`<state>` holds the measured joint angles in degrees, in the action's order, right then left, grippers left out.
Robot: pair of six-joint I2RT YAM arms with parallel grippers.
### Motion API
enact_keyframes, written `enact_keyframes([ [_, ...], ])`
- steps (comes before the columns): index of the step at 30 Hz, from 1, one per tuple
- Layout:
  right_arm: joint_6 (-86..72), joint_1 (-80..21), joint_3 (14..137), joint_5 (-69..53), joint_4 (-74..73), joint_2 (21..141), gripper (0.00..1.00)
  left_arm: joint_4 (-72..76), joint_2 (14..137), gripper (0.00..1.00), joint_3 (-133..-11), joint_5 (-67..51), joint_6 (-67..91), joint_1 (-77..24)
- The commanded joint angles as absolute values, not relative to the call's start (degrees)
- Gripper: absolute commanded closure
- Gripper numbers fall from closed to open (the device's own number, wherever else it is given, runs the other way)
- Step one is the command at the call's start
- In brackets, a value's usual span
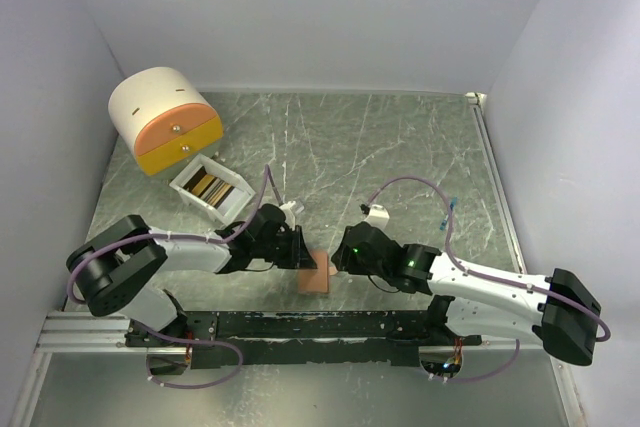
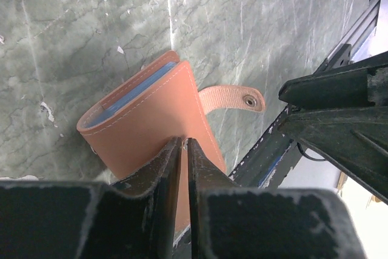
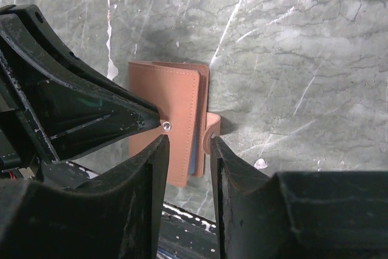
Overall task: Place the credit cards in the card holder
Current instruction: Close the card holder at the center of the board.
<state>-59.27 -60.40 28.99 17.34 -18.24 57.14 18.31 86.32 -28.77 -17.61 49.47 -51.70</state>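
Note:
The card holder (image 1: 316, 278) lies folded on the table between both grippers, salmon-brown with pale blue showing at its edge. In the left wrist view the card holder (image 2: 148, 119) has its strap (image 2: 233, 97) free and sticking out. My left gripper (image 2: 184, 142) is shut, its tips pressing down on the cover at the snap stud (image 3: 167, 125). My right gripper (image 3: 187, 144) is open and straddles the card holder's (image 3: 176, 98) open edge, with the strap (image 3: 212, 131) touching its right finger. The credit cards (image 1: 207, 185) stand in a white box.
The white open box (image 1: 222, 201) stands at the left behind my left arm. The round cream-and-orange drawer unit (image 1: 165, 119) is at the back left. A black rail (image 1: 320, 325) runs along the near edge, right by the card holder. Walls enclose the table.

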Motion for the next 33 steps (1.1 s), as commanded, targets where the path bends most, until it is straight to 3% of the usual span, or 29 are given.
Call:
enact_keyframes([
  [1, -59.51, -59.75, 28.15, 16.80, -16.62, 57.29, 0.67, 16.68, 86.45, 0.79, -29.91, -15.88, 48.30, -52.55],
  [15, -57.28, -53.70, 25.09, 9.24, -12.37, 55.22, 0.72, 3.24, 76.24, 0.77, -33.10, -9.97, 49.10, -55.59],
  [33, -57.49, -52.74, 22.97, 7.76, -12.13, 53.37, 0.72, 3.22, 76.84, 0.77, -30.25, -6.82, 47.86, -56.35],
])
